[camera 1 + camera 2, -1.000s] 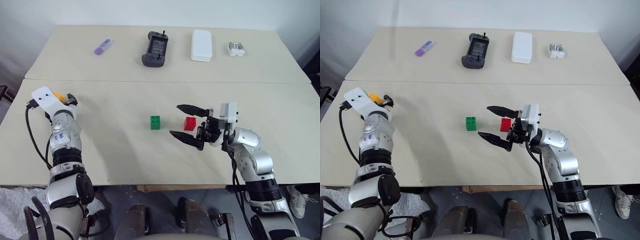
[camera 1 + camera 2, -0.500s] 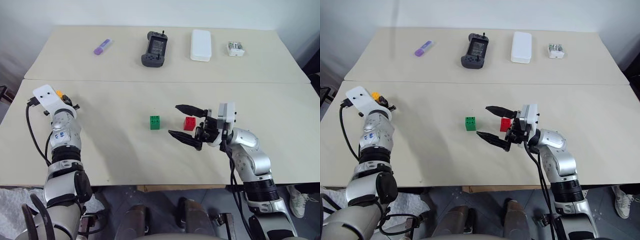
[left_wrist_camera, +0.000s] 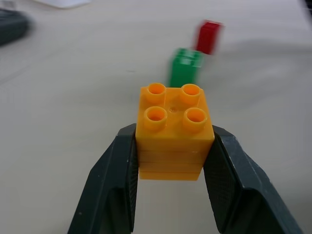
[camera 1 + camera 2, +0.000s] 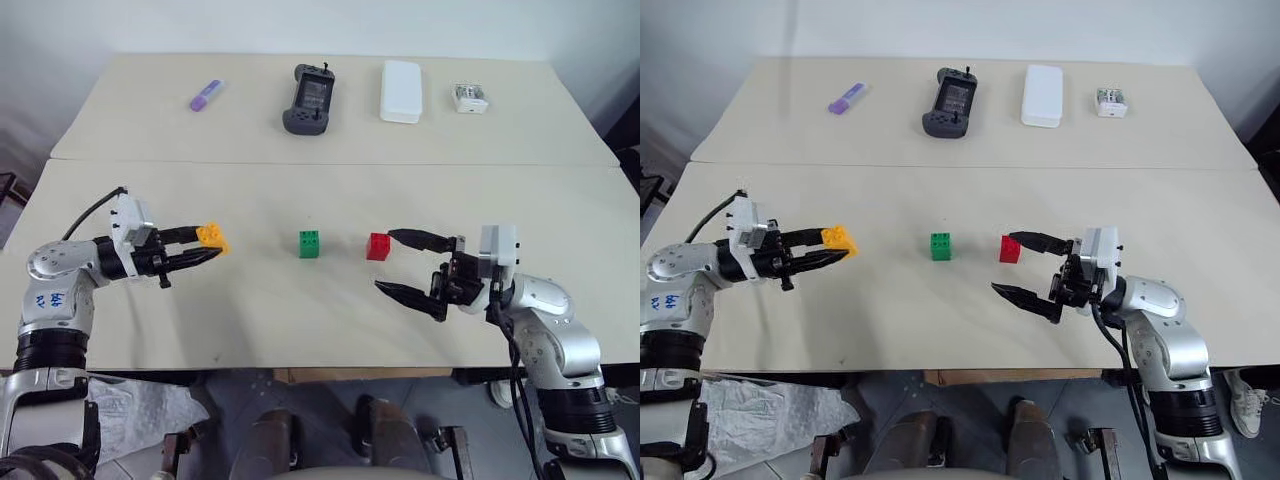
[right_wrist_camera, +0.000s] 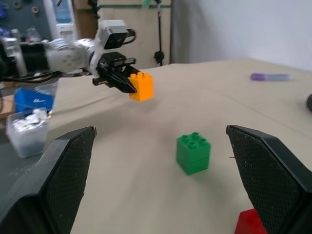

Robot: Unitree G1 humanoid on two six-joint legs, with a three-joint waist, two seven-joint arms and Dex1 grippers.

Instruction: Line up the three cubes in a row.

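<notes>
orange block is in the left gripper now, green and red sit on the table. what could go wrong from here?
1. The left gripper pinches the orange cube only at its fingertips, above the table; a jolt might twist or drop it.
2. The green cube and red cube already form a line; placing orange off that line, or nudging green, would likely spoil the row.
3. The right gripper hangs open close to the red cube and could bump it.

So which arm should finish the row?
Left, probably: the left gripper already holds the orange cube, level with the green cube and red cube. The right gripper is open, empty.
</notes>
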